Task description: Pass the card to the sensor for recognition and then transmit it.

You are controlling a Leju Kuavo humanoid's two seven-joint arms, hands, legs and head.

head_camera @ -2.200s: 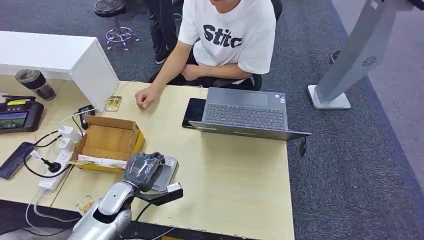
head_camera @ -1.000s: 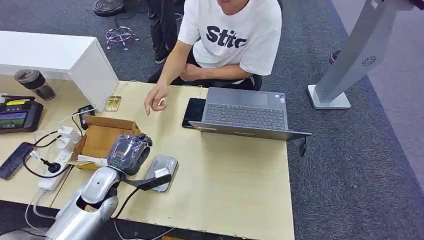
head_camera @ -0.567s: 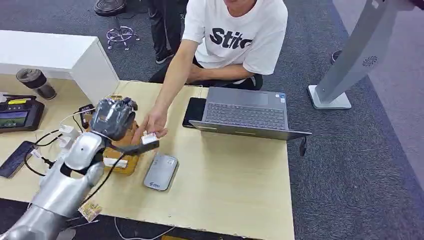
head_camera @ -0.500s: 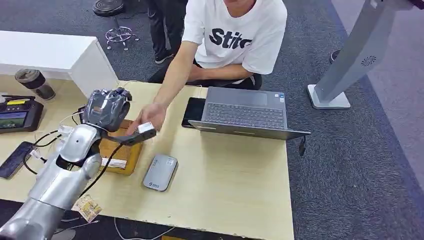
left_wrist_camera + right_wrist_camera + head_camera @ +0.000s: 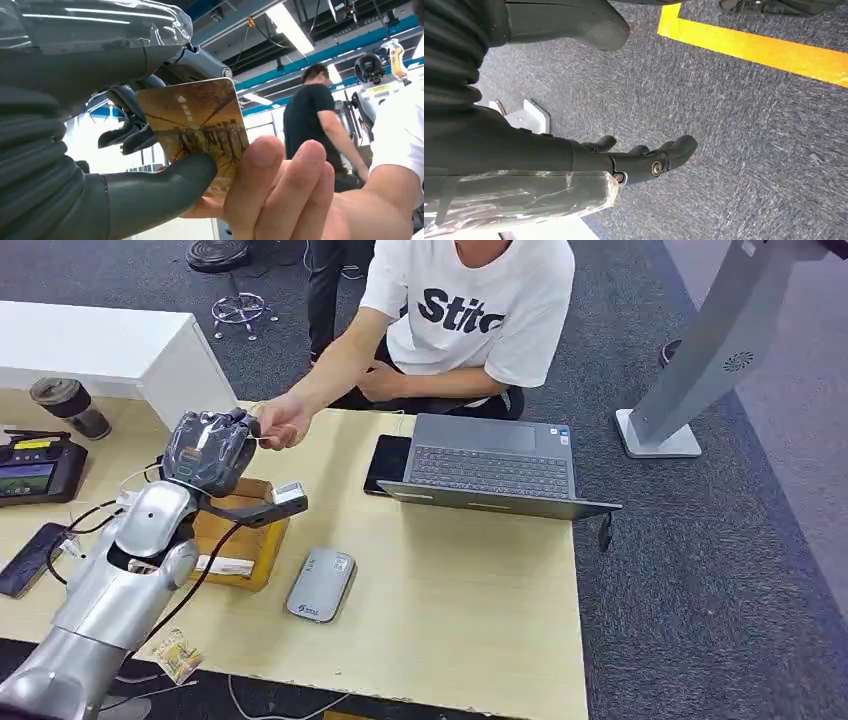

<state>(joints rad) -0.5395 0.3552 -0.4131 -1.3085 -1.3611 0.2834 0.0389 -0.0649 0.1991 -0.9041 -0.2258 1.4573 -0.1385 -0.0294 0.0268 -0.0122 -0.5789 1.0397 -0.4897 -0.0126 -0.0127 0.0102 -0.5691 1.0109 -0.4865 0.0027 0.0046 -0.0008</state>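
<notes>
Card (image 5: 200, 132) in brown and gold sits pinched between the thick grey thumb and darker fingers of the left hand (image 5: 208, 450), as the left wrist view shows plainly. A person's hand (image 5: 282, 422) meets it there, fingertips (image 5: 262, 155) pressed on the card's edge beside the robot's thumb, so both hold the card at once.

Taking the cardboard box (image 5: 240, 540) as landmark: the left hand is raised above the box's far end, toward the seated person in the white T-shirt (image 5: 470, 310). The grey card reader (image 5: 320, 584) lies flat on the wooden table (image 5: 470, 600) just beside the box, on the side toward the laptop (image 5: 495, 468). A black tablet (image 5: 387, 462) lies against the laptop's near corner, farther from the box than the reader. On the box's other side lie a white power strip (image 5: 125, 530) with dark cables, a phone (image 5: 28, 558) and a handheld controller (image 5: 38, 468); a dark lidded cup (image 5: 72, 406) stands beyond those.

Right hand (image 5: 644, 160) hangs over grey carpet (image 5: 734, 125) near a yellow floor stripe (image 5: 764, 47), its fingers loosely extended and apart, holding nothing.
</notes>
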